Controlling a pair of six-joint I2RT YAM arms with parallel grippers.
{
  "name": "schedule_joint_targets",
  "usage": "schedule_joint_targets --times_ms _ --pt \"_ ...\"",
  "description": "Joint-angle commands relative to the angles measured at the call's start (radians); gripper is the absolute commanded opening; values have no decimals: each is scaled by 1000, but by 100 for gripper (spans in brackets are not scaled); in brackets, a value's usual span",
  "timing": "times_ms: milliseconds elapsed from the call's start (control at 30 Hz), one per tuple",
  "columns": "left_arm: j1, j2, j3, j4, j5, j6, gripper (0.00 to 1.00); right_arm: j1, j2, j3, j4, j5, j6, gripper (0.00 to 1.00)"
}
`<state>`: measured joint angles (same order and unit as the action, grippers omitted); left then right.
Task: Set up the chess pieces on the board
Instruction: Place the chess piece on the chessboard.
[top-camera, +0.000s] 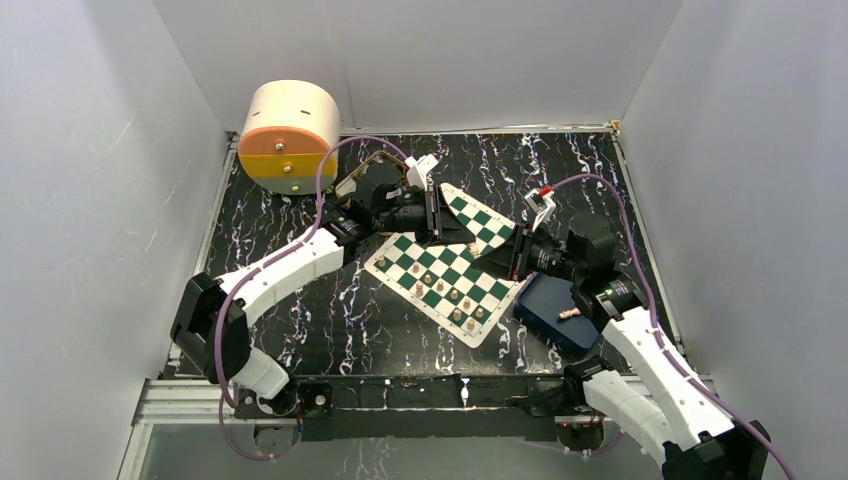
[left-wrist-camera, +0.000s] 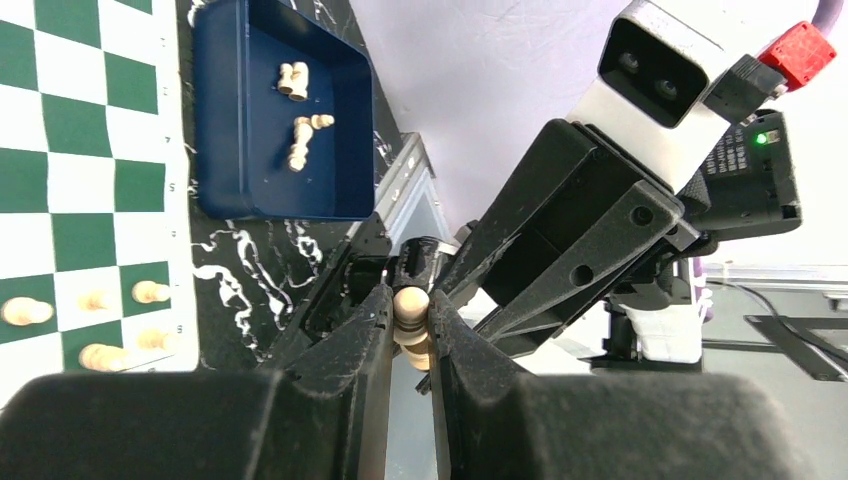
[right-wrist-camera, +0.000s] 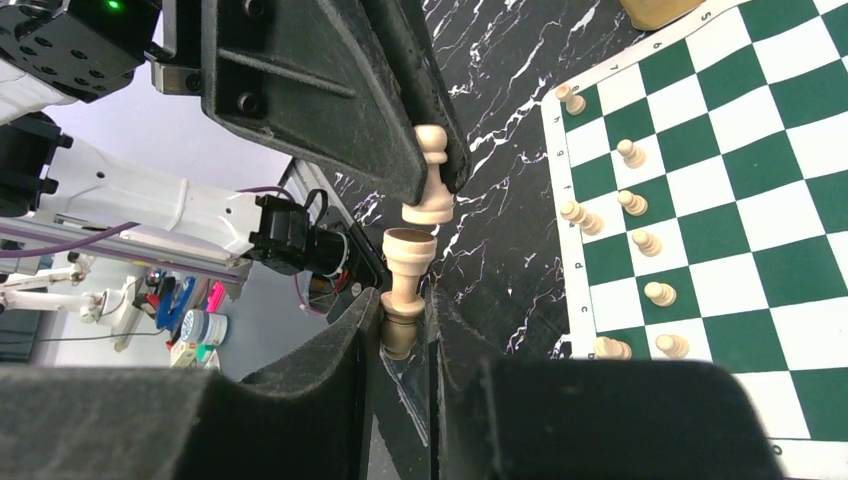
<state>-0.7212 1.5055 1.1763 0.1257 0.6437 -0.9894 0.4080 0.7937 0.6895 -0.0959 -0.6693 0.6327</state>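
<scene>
Black fingers fill your wrist views: your left gripper (left-wrist-camera: 410, 312) is nearly closed on a tan pawn-like piece (left-wrist-camera: 411, 304), while your right gripper (right-wrist-camera: 403, 318) pinches a second piece (right-wrist-camera: 406, 285) just as tightly. The claws meet tip to tip over the board (right-wrist-camera: 800, 270). Pawns (top-camera: 455, 297) stand on its squares, and spare chess pieces (left-wrist-camera: 300, 140) lie in the blue tray (left-wrist-camera: 230, 120).

A light tan pawn (left-wrist-camera: 411, 318) is clamped in the left pincer (left-wrist-camera: 410, 300), near its fingertips. A second piece (right-wrist-camera: 405, 280) sits head-first in the right pincer (right-wrist-camera: 403, 325), its wide base just short of the pawn's base. Below both pincers lies the board (right-wrist-camera: 790, 270), checked green and white, with other chess pieces (right-wrist-camera: 647, 242) standing near one edge. A few more lie toppled in the dark blue tray (left-wrist-camera: 230, 120) beyond the left pincer.
</scene>
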Motion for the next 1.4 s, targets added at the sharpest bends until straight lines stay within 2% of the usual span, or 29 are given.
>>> schedule_joint_targets --times_ms 0,167,333,467,567,833,967,1367 --pt "23 -67 41 -46 -70 99 8 5 -21 -8 -13 1 -19 25" --pt "48 -91 98 -228 -252 283 7 5 -29 -18 -37 21 -30 24" --pt "52 -114 105 -314 -471 471 8 5 -31 -14 -53 30 -42 23" --pt "51 -149 14 -282 -705 593 8 5 -33 0 -70 33 -57 23" --pt "51 -157 -68 -233 -812 641 9 5 -41 7 -85 38 -67 23" --pt "51 -33 -160 -133 -862 651 10 3 -53 4 -84 37 -66 24" --pt "51 35 -205 -32 -828 644 11 4 -54 16 -94 36 -72 24" --pt "51 136 -279 82 -787 635 15 5 -62 40 -135 51 -94 25"
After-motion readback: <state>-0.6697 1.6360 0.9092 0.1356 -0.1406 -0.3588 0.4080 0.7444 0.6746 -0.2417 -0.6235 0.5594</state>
